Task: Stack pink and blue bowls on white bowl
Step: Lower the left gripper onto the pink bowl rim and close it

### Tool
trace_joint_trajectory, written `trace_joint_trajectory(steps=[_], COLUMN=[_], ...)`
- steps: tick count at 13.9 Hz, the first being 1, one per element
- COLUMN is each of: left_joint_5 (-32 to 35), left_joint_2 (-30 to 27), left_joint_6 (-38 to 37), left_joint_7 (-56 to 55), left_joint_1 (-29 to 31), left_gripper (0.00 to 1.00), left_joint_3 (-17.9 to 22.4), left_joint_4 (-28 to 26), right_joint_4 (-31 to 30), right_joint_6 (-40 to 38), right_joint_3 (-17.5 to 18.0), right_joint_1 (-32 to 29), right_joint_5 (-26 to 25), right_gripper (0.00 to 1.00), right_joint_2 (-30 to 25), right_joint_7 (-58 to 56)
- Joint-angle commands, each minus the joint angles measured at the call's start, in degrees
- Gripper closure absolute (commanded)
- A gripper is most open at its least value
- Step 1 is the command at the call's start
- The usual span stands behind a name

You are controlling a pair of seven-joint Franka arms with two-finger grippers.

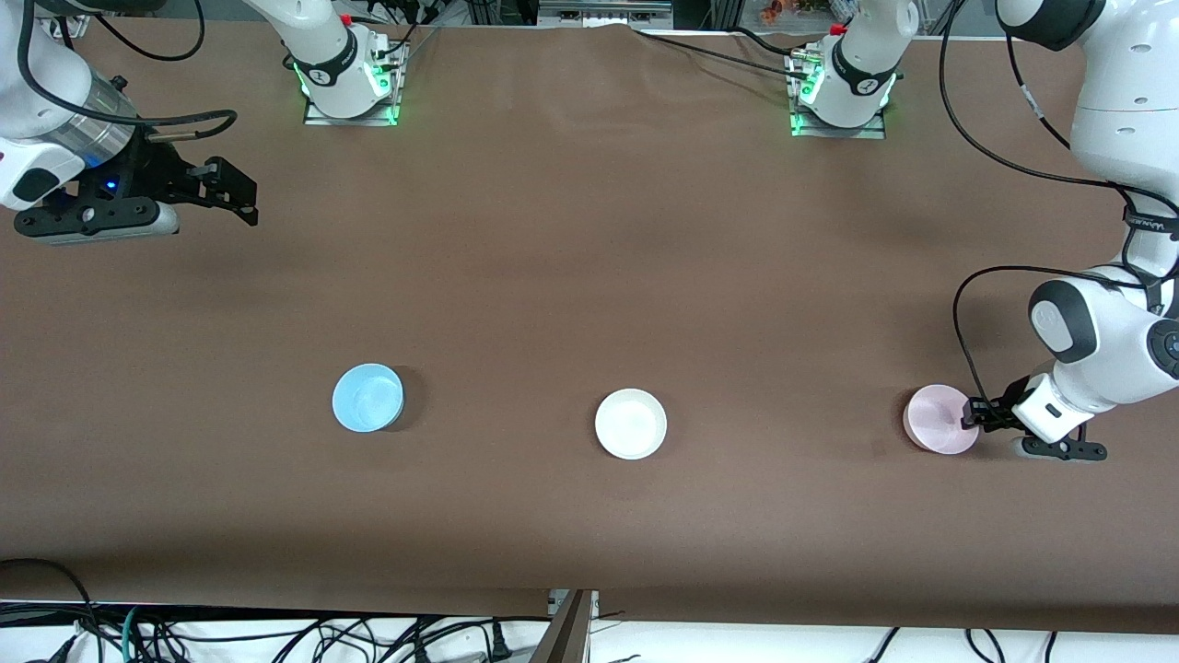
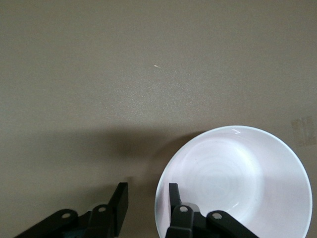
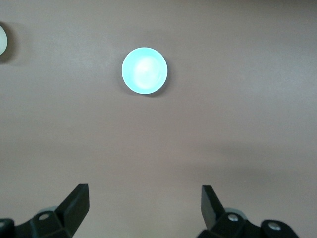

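L gripper (image 1: 976,416), lower right of frame, fingers apart astride pink bowl (image 1: 939,419) rim w/o clamping yet, R gripper (image 1: 241,195) open upper left, waiting; thin-rim pinch may slip/tip before reaching white bowl (image 1: 631,424) mid-frame; blue bowl (image 1: 367,397) lower left.

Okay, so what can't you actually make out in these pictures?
- Pink bowl: the left wrist view's edge cuts off its lower rim; in the front view the left gripper covers its edge.
- Left gripper: one finger sits over the rim; contact is unclear.
- White bowl: only a sliver at the right wrist view's edge.
- Right gripper: fingertips only.
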Motion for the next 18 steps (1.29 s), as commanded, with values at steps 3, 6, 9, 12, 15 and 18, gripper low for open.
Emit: trace_joint_trajectory(steps=[3,6,9,12,15,18], left_joint_5=[1.2,1.2,1.5,1.4,1.4,1.5], left_joint_2=[-1.2,-1.2,-1.2,-1.5,-3.7,-8.8], left_joint_6=[-0.8,-1.3,-1.3,-1.8,-8.9,-15.1], left_joint_7=[-2.5,-4.0,-5.5,-6.1,-10.4,-17.9], left_joint_1=[-0.6,-1.3,-1.3,-1.2,-2.2,-6.4], left_gripper=[0.84,0.98,1.0,1.0,1.0,1.0], left_joint_3=[0.2,0.3,0.2,0.1,-0.3,-0.2], left_joint_4=[-1.1,-1.1,-1.1,-1.1,0.2,0.4], right_joint_4=[1.3,1.3,1.3,1.3,1.3,1.3], right_joint_6=[-0.6,-0.5,-0.6,-0.3,-0.3,-0.3], right_joint_3=[0.0,0.0,0.0,-0.3,-0.2,-0.2], right_joint_1=[0.3,0.3,0.3,0.1,0.3,0.2], right_joint_5=[-1.0,-1.0,-1.0,-1.0,-1.1,-1.1], right_gripper=[0.0,0.0,0.0,0.0,0.0,0.0], right_joint_2=[0.3,0.4,0.4,0.4,0.4,0.4], right_joint_7=[0.8,0.8,0.8,0.7,0.7,0.7])
